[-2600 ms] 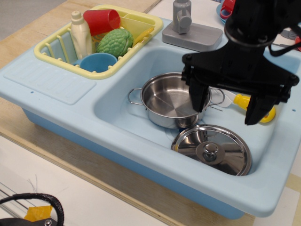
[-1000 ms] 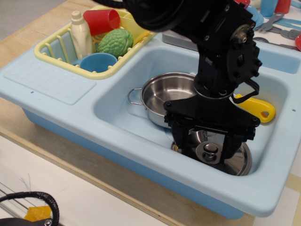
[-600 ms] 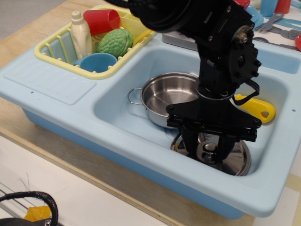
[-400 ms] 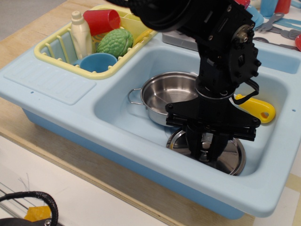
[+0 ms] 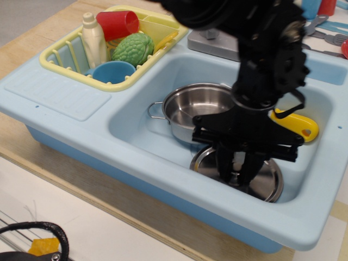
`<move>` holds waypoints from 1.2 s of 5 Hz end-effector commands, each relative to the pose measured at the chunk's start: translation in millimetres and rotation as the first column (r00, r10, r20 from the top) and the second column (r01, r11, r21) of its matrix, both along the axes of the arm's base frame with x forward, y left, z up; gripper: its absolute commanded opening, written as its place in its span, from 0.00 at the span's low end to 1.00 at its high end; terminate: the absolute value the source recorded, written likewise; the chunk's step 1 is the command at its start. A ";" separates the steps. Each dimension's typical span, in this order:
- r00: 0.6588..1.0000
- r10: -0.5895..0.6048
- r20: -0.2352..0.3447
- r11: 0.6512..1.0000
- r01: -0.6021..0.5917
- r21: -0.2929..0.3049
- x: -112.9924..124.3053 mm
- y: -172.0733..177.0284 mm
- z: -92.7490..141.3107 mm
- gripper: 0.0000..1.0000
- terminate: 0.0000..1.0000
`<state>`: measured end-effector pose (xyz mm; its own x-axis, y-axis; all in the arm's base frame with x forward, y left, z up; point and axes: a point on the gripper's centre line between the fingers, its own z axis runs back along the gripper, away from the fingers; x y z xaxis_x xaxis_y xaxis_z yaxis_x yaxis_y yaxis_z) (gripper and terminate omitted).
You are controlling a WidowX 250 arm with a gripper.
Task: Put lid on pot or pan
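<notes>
With the pincer [image 5: 237,173] pinched narrow around the knob of the lid [image 5: 239,175] directly beneath it, raise it level, then carry it up-left over the pot [image 5: 197,113] just behind

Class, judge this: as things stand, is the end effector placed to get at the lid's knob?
Probably yes. The end effector is down over the lid in the sink, fingers closed about its centre, the knob between them.

Pale blue sink [image 5: 136,157], shiny silver pot [image 5: 187,111] and lid [image 5: 269,182], black gripper [image 5: 238,173], yellow rack [image 5: 60,65], red cup [image 5: 118,24], green vegetable [image 5: 132,50], cream bottle [image 5: 93,41], blue cup [image 5: 112,72]
</notes>
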<state>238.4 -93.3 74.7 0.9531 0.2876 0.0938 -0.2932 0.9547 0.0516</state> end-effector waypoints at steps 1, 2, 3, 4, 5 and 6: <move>1.000 0.006 0.030 0.999 -0.007 0.031 -8.2 -18.1 39.6 0.00 0.00; 1.000 0.011 0.025 0.999 -0.012 0.034 -9.5 -19.5 49.7 0.00 0.00; 1.000 0.011 0.029 0.999 -0.012 0.045 -5.6 -8.6 55.2 0.00 0.00; 0.999 0.009 0.032 0.999 -0.010 0.035 1.4 5.6 59.8 0.00 0.00; 0.999 -0.001 0.054 0.999 -0.001 0.038 7.2 18.6 61.1 0.00 0.00; 0.996 -0.016 0.083 0.998 0.011 0.056 18.6 35.0 62.7 0.00 0.00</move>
<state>258.5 -51.4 125.2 0.9541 0.2520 0.1617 -0.2695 0.9581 0.0968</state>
